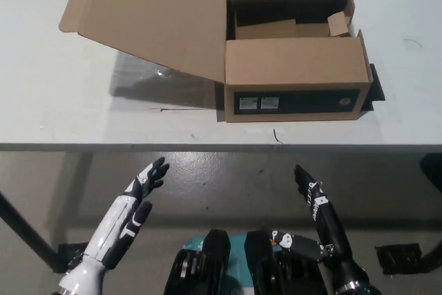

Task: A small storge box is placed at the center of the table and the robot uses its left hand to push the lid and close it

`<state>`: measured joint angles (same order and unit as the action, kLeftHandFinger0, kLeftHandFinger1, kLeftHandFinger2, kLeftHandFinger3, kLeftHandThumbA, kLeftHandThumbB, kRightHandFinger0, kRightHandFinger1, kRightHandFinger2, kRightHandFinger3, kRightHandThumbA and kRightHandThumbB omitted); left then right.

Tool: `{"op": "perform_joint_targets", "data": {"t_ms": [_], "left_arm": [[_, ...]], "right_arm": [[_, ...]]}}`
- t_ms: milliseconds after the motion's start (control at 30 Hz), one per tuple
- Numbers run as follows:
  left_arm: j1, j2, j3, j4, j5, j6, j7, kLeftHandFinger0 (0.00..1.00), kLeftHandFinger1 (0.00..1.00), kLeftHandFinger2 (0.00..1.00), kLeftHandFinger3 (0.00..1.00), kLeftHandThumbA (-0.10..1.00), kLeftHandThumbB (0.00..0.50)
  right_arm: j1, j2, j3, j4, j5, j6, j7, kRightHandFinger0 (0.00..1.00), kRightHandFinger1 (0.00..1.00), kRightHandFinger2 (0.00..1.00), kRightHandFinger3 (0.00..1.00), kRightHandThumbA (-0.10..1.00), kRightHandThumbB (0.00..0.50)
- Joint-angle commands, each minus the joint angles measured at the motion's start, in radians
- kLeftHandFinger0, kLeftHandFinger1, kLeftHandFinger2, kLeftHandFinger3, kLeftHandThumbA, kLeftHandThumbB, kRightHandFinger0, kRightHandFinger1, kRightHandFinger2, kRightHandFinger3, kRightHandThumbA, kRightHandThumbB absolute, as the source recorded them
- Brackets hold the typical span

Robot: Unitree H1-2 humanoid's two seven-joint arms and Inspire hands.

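Note:
A brown cardboard storage box [295,70] stands on the white table [55,108], right of centre. Its big lid [148,15] is swung open to the left, tilted up off the tabletop. The box's inside shows folded cardboard flaps. My white left hand [135,208] hovers below the table's front edge at the lower left, open, fingers pointing up toward the table. My black right hand [318,202] rests at the lower right, also open. Neither hand touches the box.
The table's front edge [221,147] runs across the middle of the picture, with dark floor below it. A black table leg [27,236] slants at the lower left. A black strip [374,88] pokes out behind the box's right side.

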<state>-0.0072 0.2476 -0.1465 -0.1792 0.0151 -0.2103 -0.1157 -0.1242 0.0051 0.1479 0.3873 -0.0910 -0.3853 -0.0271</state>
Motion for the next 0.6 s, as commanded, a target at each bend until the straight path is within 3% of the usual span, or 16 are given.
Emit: {"op": "perform_joint_targets", "data": {"t_ms": [0, 133, 233, 567], "left_arm": [[-0.026, 0.044, 0.026, -0.211, -0.446, 0.121, -0.115, 1.0, 1.0, 1.0, 1.0, 1.0, 0.35], [-0.091, 0.031, 0.092, -0.226, -0.8, 0.277, -0.099, 1.0, 1.0, 1.0, 1.0, 1.0, 0.414], [-0.134, 0.016, 0.129, -0.193, -0.925, 0.313, -0.094, 1.0, 1.0, 1.0, 1.0, 1.0, 0.41], [-0.232, -0.052, 0.242, -0.02, -1.13, 0.419, -0.09, 1.0, 1.0, 1.0, 1.0, 1.0, 0.385]], "right_arm": [[-0.022, 0.002, 0.011, -0.015, -0.021, -0.085, -0.025, 1.0, 1.0, 1.0, 1.0, 1.0, 0.36], [-0.016, 0.002, 0.011, -0.014, -0.02, -0.085, -0.021, 1.0, 1.0, 1.0, 1.0, 1.0, 0.373], [-0.011, 0.004, 0.01, -0.019, -0.015, -0.085, -0.017, 1.0, 1.0, 1.0, 1.0, 1.0, 0.373], [-0.014, 0.004, 0.013, -0.012, -0.02, -0.085, -0.023, 1.0, 1.0, 1.0, 1.0, 1.0, 0.375]]}}
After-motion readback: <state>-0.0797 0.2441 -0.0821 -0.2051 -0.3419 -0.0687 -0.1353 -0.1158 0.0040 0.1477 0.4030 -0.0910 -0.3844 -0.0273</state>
